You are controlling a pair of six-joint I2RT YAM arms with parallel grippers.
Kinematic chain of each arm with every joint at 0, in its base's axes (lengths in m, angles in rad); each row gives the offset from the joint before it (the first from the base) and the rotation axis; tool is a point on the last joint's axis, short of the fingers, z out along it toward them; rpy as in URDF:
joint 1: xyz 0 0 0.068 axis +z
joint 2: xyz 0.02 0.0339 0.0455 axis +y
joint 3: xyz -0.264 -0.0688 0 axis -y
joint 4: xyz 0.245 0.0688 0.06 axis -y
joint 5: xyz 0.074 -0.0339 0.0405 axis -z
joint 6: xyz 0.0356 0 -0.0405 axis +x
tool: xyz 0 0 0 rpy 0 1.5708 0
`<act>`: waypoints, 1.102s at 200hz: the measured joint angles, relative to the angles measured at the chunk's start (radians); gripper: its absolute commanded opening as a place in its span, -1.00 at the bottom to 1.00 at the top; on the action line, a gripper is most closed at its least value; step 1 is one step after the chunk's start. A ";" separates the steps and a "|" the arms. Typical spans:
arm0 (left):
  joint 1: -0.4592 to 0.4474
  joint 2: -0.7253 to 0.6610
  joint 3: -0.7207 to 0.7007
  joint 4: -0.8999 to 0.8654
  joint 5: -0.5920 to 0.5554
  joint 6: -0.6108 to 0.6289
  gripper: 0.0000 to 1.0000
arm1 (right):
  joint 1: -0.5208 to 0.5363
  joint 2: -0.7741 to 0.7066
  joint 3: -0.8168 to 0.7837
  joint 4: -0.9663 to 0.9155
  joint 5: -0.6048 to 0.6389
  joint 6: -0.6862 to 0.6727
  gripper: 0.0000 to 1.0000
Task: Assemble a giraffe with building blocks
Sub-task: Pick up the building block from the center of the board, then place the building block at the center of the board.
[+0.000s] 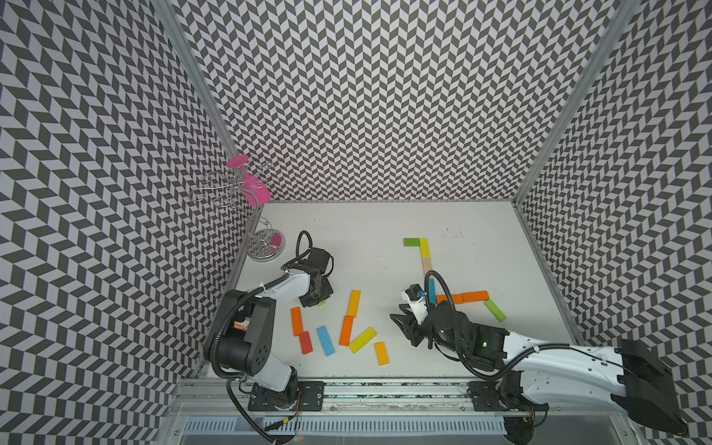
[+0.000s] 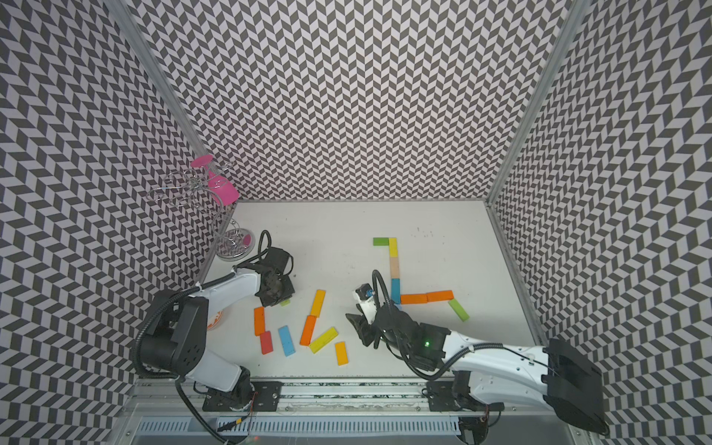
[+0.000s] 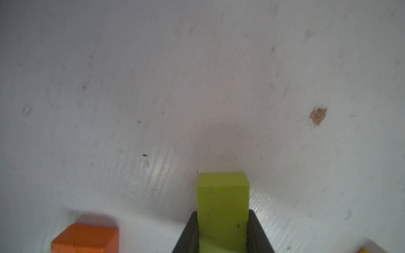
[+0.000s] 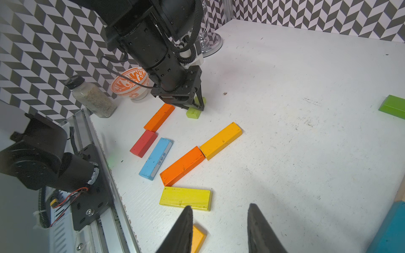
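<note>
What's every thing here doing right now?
left gripper: fingers shut on lime block
right gripper: open, empty
loose blocks: lying flat, scattered
giraffe blocks: flat, lined up in a shape
spice jar: upright, capped
bowl: upright

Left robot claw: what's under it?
A lime-green wooden block, clamped in the left gripper, on the white table. In both top views only its tip shows; rest hidden.

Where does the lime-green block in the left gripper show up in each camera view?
Both top views: a sliver of the lime-green block, left of centre.
Left wrist: bottom centre, clamped in the left gripper.
Right wrist: upper middle.
Shared landmark: the long orange block beside it.
</note>
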 measured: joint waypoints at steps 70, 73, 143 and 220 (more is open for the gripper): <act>0.000 0.319 0.445 0.020 0.182 -0.174 -0.47 | 0.000 -0.201 0.000 -0.071 0.187 0.005 -0.16; 0.000 0.330 0.461 0.020 0.186 -0.184 -0.48 | 0.000 -0.215 0.000 -0.072 0.197 0.005 -0.16; 0.001 0.536 0.676 0.064 0.262 -0.439 -0.46 | 0.000 -0.328 0.000 -0.161 0.326 -0.009 -0.17; 0.042 0.592 0.763 0.040 0.262 -0.562 -0.20 | 0.000 -0.322 0.006 -0.197 0.339 -0.005 -0.19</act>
